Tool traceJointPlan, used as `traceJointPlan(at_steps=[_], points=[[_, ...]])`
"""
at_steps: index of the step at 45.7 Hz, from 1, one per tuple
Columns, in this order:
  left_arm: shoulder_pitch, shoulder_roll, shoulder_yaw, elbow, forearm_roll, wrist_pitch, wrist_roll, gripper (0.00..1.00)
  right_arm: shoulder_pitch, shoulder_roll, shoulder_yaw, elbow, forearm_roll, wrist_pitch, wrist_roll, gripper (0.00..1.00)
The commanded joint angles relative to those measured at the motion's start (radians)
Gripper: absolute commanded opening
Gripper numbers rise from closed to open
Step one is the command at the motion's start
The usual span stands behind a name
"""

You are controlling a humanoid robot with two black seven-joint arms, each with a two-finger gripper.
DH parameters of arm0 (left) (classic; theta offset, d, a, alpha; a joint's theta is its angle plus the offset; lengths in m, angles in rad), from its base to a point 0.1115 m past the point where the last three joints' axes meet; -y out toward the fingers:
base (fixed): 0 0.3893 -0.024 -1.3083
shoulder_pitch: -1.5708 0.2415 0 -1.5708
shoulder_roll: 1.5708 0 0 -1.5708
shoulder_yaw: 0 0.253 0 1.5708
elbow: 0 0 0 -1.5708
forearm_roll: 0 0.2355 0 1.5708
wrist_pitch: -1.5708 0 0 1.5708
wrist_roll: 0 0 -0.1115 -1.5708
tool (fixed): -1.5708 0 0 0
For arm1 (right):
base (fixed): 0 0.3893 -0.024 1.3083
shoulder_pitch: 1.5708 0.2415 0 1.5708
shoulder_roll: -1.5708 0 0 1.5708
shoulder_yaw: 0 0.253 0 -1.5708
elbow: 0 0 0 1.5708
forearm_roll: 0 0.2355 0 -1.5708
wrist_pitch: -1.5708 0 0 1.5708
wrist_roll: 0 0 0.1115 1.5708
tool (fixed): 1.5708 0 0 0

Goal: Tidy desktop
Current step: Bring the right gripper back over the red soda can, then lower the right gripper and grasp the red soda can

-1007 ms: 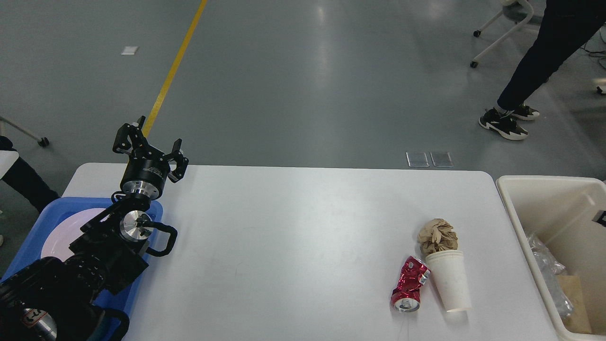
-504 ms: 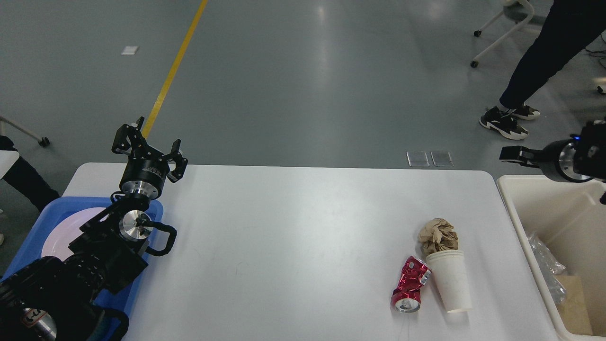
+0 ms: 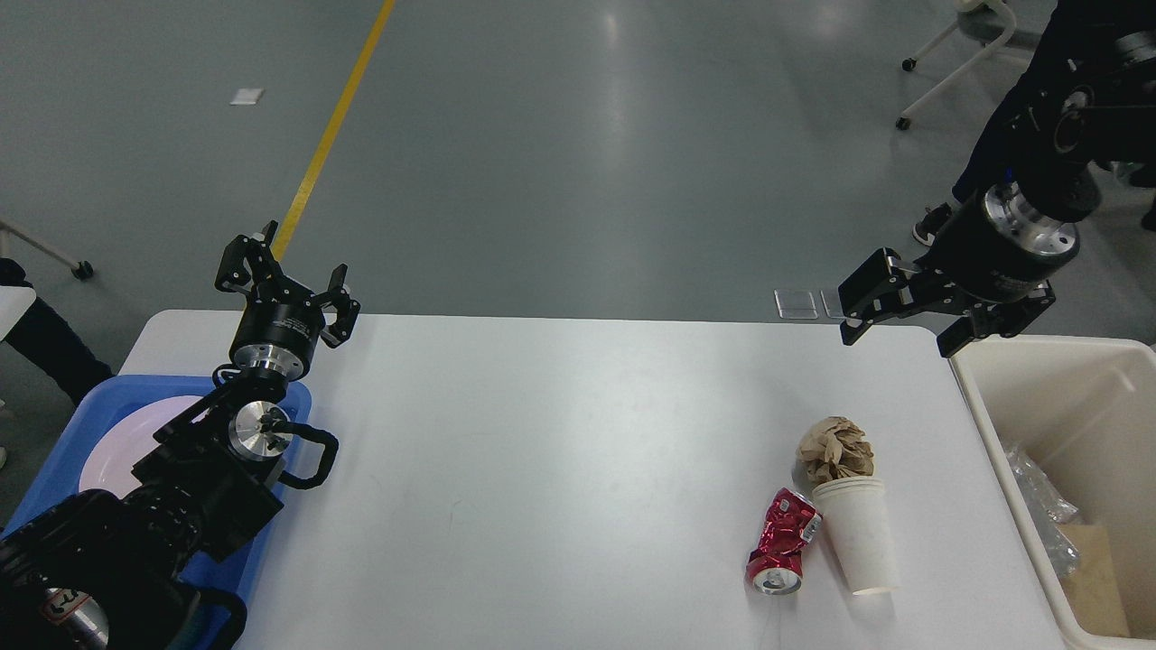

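Note:
The desktop (image 3: 560, 469) is a large white tabletop. On its right part lie a crushed red can (image 3: 782, 552), a white paper cup (image 3: 858, 534) on its side and a crumpled brown paper ball (image 3: 835, 449), all touching. My left gripper (image 3: 287, 281) is open and empty above the table's far left corner. My right gripper (image 3: 903, 318) is open and empty, in the air over the table's far right corner, well above and behind the paper ball.
A blue tray (image 3: 68, 447) holding a white plate (image 3: 135, 433) stands at the left, partly under my left arm. A cream bin (image 3: 1066, 424) with plastic wrap and cardboard stands at the right. A person's legs (image 3: 993, 153) show beyond the table.
My right arm has come in from the right edge and swung left and up, its gripper now over the table's far right corner. The left arm and the rubbish have not moved.

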Motion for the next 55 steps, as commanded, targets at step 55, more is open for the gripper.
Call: traceJointPlan(at_steps=[55], points=[[0.000, 0.000, -0.001, 0.000, 0.000, 0.000, 0.000, 0.96, -0.814, 0.074, 0.303, -0.171, 0.006, -0.517, -0.006, 1.00]])
